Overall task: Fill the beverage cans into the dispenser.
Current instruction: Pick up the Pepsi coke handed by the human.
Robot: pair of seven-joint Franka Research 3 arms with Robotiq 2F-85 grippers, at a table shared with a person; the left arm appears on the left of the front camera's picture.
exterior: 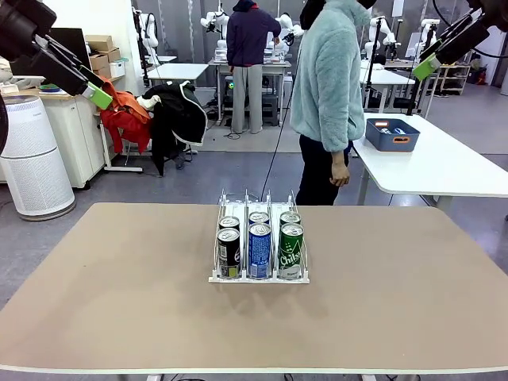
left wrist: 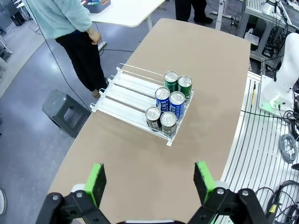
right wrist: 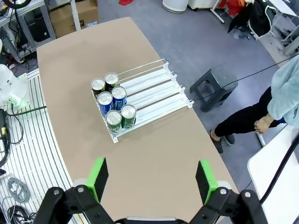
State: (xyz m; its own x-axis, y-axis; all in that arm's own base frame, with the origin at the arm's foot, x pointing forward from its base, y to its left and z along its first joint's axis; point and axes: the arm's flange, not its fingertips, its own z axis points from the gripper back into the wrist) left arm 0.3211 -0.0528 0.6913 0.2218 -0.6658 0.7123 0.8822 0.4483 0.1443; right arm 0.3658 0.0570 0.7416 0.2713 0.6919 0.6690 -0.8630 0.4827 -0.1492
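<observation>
High up on the left, the left pincer (exterior: 99, 96) hangs in the air, far above the counter (exterior: 119, 302). In its own wrist view the left pincer (left wrist: 149, 182) is wide, with nothing between its green pads.

The dispenser (exterior: 258, 279) sits in the middle of the brown counter. It has three lanes and each lane holds two cans, one behind the other, at the end of the dispenser near the robot. The left lane has two black-and-green cans (exterior: 228, 252). The middle lane has two blue cans (exterior: 259, 250). The right lane has two green cans (exterior: 290, 251) with white writing. All six stand up straight with their silver tops up. The back part of the dispenser (left wrist: 126, 93) is bare.

A person (exterior: 329, 87) in a fuzzy light blue-green top stands past the far edge of the counter, arm hanging down. To the right, a dark blue bin (exterior: 393, 133) sits on a white table (exterior: 452, 167).

High up on the right, the right pincer (exterior: 426, 67) hangs in the air too. From its wrist view the right pincer (right wrist: 152, 179) is also wide and holds nothing.
</observation>
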